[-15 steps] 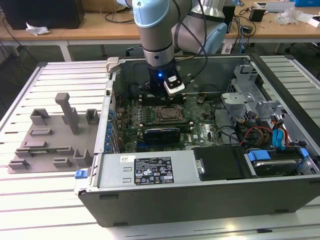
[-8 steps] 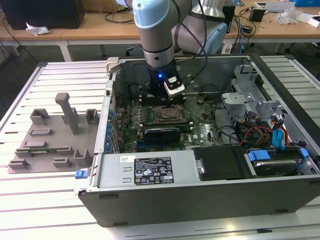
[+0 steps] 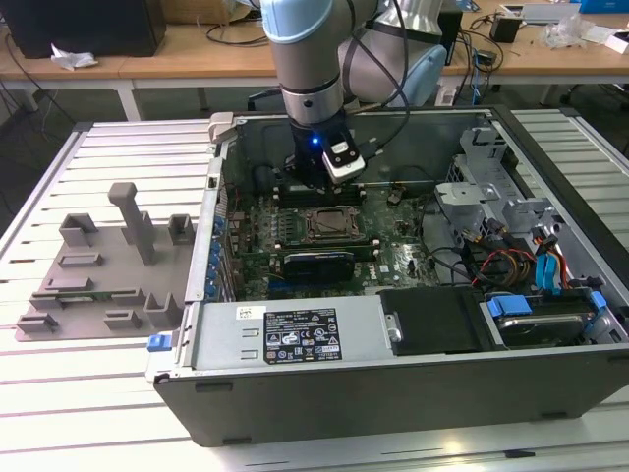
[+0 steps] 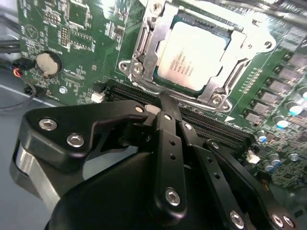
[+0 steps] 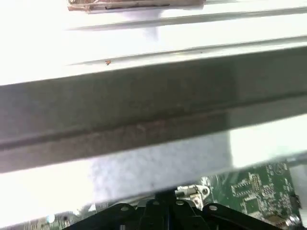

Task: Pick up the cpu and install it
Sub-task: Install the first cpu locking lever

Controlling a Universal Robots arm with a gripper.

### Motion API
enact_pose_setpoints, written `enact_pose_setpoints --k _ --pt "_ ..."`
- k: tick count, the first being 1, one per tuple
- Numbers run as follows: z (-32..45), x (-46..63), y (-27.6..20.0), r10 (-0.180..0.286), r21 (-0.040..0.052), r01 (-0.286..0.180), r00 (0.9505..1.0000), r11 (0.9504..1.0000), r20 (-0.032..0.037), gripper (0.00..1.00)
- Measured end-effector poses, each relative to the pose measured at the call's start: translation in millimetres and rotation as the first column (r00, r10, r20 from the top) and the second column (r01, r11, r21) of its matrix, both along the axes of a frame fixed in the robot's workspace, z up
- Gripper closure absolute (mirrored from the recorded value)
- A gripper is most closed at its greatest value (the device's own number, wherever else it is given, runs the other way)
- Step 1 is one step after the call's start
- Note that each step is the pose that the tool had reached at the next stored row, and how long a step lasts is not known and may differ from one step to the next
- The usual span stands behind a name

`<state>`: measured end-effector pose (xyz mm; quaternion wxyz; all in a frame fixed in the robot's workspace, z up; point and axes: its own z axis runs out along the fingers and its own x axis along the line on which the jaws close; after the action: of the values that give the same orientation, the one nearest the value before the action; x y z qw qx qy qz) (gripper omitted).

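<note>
silvery cpu (image 4: 192,60) flat in socket (image 4: 144,45), square, gripper (image 4: 165,108) beside.

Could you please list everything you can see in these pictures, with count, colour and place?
cpu: one, silvery-grey, seated in the socket on the motherboard.
socket: one, metal-framed, mid motherboard.
motherboard: one, green, on the floor of the computer case.
computer case: one, dark grey, open, on the table.
tray: one, grey, moulded, on the exterior view's left of the case.
table: one, pale, slatted.
desk: one, wooden, behind.
arm: one, grey-blue, reaching into the case.
end effector: one, black, just beside the socket, holding nothing.
</note>
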<state>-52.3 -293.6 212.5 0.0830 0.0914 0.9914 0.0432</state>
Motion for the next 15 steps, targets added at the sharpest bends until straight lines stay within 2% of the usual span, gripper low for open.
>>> enact_pose_setpoints --k 2,3,4,5,6,7,8,10,11,12,15 --pt "3.7 0.5 0.0 0.0 -0.0583 0.0 1.0 0.9983 -0.0013 0.89" --pt "4.6 1.0 0.0 0.0 -0.0753 0.0 1.0 0.9972 -0.0031 0.89" --pt "5.3 1.6 0.0 0.0 -0.0882 0.0 1.0 0.9961 -0.0054 0.89" --pt "6.4 2.5 0.0 -0.001 -0.1101 0.0 1.0 0.9939 -0.0096 0.89" --pt "7.1 3.2 0.0 -0.001 -0.1236 0.0 0.9999 0.9923 -0.0119 0.89" --pt "8.4 4.5 -0.1 -0.002 -0.1489 0.0 0.9999 0.9889 -0.0165 0.89" --pt "9.1 5.2 -0.1 -0.003 -0.1627 0.0 0.9998 0.9867 -0.0192 0.89" --pt "10.1 7.1 0.0 -0.005 -0.1869 0.0 0.9997 0.9824 -0.0251 0.89" --pt "10.5 7.9 0.0 -0.005 -0.1932 0.0 0.9996 0.9812 -0.0282 0.89" --pt "10.9 9.4 -0.2 -0.005 -0.1951 -0.001 0.9994 0.9808 -0.0332 0.89" --pt "11.1 14.5 -1.3 -0.006 -0.195 -0.005 0.9984 0.9808 -0.0561 0.89"
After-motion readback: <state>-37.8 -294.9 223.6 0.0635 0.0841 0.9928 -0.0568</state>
